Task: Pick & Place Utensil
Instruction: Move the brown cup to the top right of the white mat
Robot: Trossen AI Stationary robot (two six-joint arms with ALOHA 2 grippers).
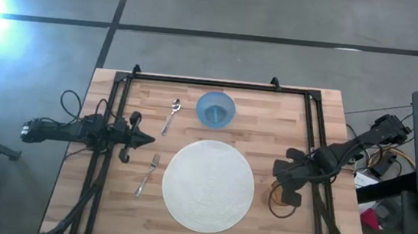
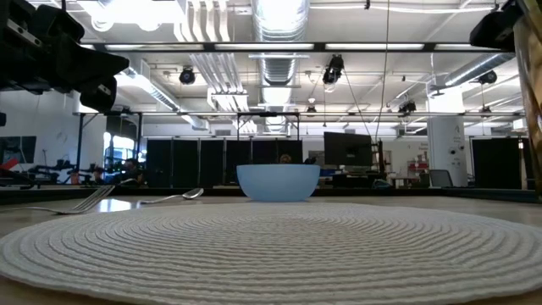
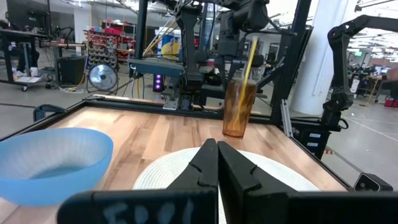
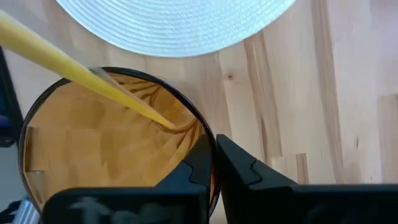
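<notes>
While the left arm waits at the table side and the right arm is at the amber cup, no utensil is picked yet.

Lower centre lies the mat [image 1: 208,186]; the fork [image 1: 147,176] at its left, the spoon [image 1: 171,116] and bowl [image 1: 216,109] above. Left gripper pinched together, empty; right gripper shut on the amber cup's rim.

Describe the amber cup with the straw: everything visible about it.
The amber cup is a translucent, plastic-looking tumbler standing upright on the wooden table, just off the edge of the round white placemat on the right arm's side. A yellow straw leans inside it. The right gripper has its fingers shut on the rim.
</notes>
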